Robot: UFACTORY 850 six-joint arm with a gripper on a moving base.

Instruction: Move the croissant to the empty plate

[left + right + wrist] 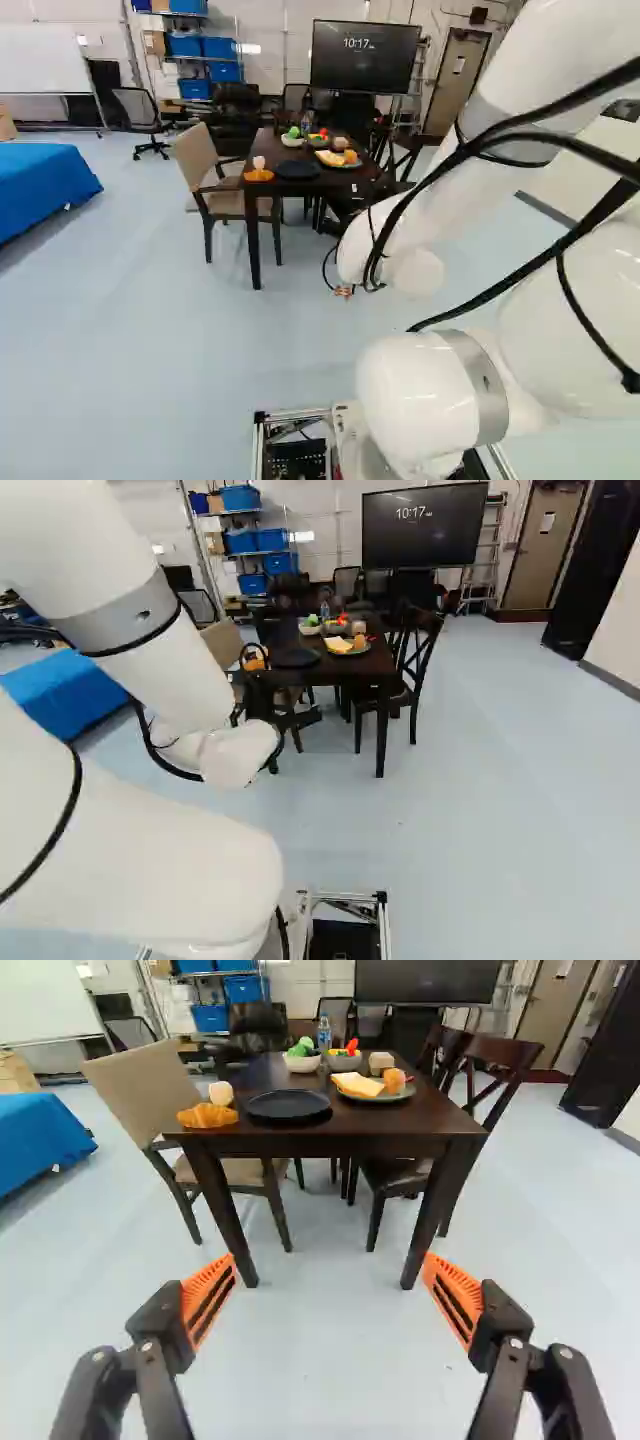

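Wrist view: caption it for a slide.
Open gripper facing the table, where the croissant lies at the edge beside the empty dark plate.

Whiteboard (40, 62) cropped; blue cloth (40, 190) likewise

Landmark: the table (340, 1140). White arm (530, 80), right of the table in the left base view, left of it in the right base view. Upper link slopes down toward the wrist (235, 755), which hangs on the robot's side of the table. Grey collars at the joints; black cables (590, 145) strapped loosely along the links, one stretch looping near the wrist. Gripper (290, 718) partly lost against dark shapes by the table in the right base view. Wrist view: gripper (330, 1260) open wide, aimed at the table from its near side, orange pads (208, 1300) facing each other, well apart.
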